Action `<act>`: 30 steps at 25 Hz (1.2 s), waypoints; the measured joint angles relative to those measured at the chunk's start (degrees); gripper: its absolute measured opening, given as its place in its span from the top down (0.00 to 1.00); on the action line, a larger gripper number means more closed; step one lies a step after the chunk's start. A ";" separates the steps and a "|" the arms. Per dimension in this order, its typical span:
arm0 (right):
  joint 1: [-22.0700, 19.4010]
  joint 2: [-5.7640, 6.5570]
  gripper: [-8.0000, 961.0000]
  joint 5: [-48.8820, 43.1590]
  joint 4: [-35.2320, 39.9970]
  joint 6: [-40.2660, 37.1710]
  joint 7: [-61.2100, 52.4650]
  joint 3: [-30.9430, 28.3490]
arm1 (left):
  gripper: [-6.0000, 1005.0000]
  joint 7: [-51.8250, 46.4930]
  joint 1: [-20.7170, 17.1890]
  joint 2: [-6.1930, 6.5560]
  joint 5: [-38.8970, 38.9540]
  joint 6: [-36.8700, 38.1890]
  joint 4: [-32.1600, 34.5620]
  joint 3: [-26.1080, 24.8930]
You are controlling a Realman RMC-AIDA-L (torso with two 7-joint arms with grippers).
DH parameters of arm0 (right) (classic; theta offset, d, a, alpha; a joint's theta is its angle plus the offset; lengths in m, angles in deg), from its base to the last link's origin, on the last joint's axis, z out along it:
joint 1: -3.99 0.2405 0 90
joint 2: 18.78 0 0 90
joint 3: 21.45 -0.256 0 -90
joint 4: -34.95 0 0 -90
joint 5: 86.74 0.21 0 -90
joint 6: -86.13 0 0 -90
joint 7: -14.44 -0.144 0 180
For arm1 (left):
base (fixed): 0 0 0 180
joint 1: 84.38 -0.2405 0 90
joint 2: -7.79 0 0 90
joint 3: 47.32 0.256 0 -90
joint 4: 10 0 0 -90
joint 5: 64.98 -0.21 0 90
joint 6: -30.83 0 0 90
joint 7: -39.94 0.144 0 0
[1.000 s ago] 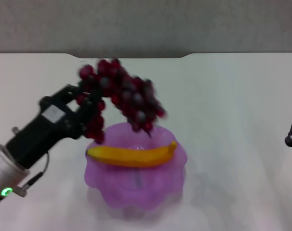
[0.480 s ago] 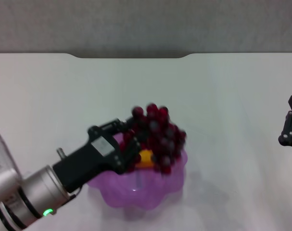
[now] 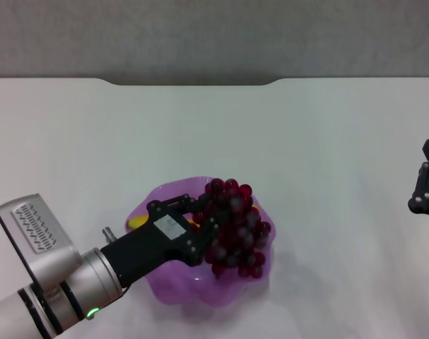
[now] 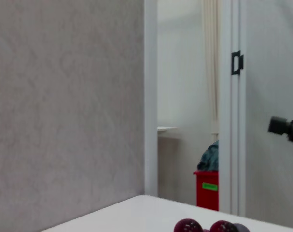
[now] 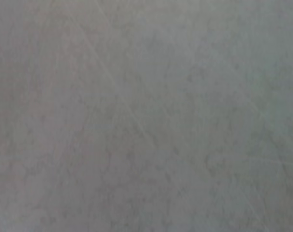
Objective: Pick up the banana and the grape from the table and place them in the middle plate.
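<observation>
The grape [image 3: 235, 229] bunch hangs low over the middle plate [image 3: 165, 286], covering most of the banana [image 3: 136, 222] already lying inside. The left gripper [image 3: 203, 236] appears clamped on the grape's left side, positioned for release; the right gripper [image 3: 426, 191] is parked far right.

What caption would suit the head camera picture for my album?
Left tool lowers a dark red grape bunch into the translucent purple scalloped plate, over a yellow banana.
</observation>
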 joint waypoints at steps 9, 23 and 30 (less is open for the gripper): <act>0.08 0.00 0.99 0.00 0.07 0.00 0.00 0.00 | 0.69 1.40 -0.68 -0.02 0.70 -3.11 -0.31 -2.95; 0.06 0.00 0.99 0.09 -0.62 0.00 -1.74 0.00 | 0.21 3.17 -3.82 0.06 0.75 -2.44 -2.23 -7.94; 0.68 0.00 0.99 0.09 -1.32 0.53 -2.07 0.13 | 0.18 6.56 -7.65 -0.01 0.74 3.18 -3.61 -12.72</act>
